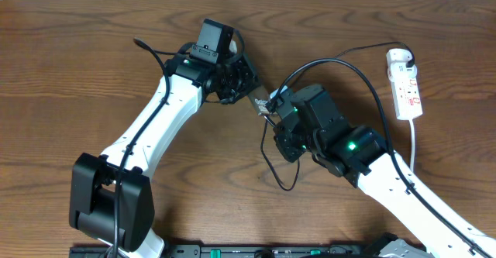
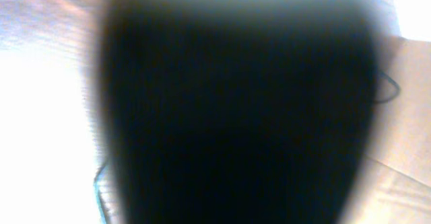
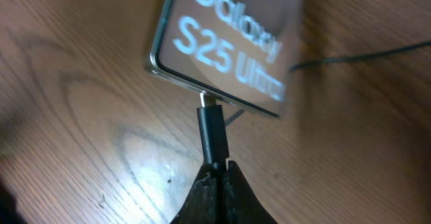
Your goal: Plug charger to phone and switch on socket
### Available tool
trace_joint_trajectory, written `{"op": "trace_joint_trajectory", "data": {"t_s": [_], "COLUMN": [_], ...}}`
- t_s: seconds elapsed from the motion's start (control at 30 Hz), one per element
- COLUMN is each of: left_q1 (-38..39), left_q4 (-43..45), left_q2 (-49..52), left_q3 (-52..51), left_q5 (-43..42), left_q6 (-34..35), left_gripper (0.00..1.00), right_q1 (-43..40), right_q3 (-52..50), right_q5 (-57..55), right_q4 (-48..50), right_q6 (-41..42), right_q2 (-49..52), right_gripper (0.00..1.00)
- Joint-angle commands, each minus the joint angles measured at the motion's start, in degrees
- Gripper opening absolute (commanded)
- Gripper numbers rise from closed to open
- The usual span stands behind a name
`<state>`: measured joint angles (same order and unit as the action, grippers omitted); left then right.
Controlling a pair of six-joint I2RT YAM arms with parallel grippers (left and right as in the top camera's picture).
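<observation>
The phone [image 1: 261, 101] sits between the two grippers at mid-table. In the right wrist view it [image 3: 222, 42] shows its silvery edge and white "Galaxy S25 Ultra" lettering. My left gripper [image 1: 249, 90] is shut on the phone's far end. Its wrist view is filled by a dark blurred shape [image 2: 236, 109], and its fingers are hidden. My right gripper [image 3: 219, 165] is shut on the charger's black connector [image 3: 212, 133], also seen from overhead [image 1: 273, 112]. The connector's metal tip meets the phone's bottom edge. The charger cable [image 1: 364, 76] arcs to the socket [image 1: 406, 84] at the right.
The socket's white cord [image 1: 415, 146] trails toward the front right, under the right arm. A slack loop of black cable [image 1: 288, 182] lies on the wooden table in front of the right gripper. Both arms crowd the table's middle.
</observation>
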<state>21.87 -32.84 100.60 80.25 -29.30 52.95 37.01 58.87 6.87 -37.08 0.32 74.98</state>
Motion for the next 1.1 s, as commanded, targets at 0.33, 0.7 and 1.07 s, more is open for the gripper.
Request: {"op": "trace_joint_trajectory", "data": {"t_s": [0.33,0.7,1.07], "left_q1": [0.72,1.36,3.34], "left_q4": [-5.70,-13.42,-13.18], "left_q2": [-1.38,-1.38,-1.38], "left_q3": [1.03,1.01,1.03], "left_q5": [7.56,7.65,9.27], "left_q6": [3.34,3.32,4.00], "left_gripper": [0.07,0.07,0.07], "right_q1": [0.52,0.11,-5.31], "right_q3": [1.18,1.18,1.18], "right_q5": [0.66,8.37,22.38], "right_q4": [-3.61,-5.99,-6.97], "right_q6": [4.04,6.05,7.61], "right_q2": [-0.09,-0.09,-0.07], "right_gripper": [0.01,0.01,0.01]}}
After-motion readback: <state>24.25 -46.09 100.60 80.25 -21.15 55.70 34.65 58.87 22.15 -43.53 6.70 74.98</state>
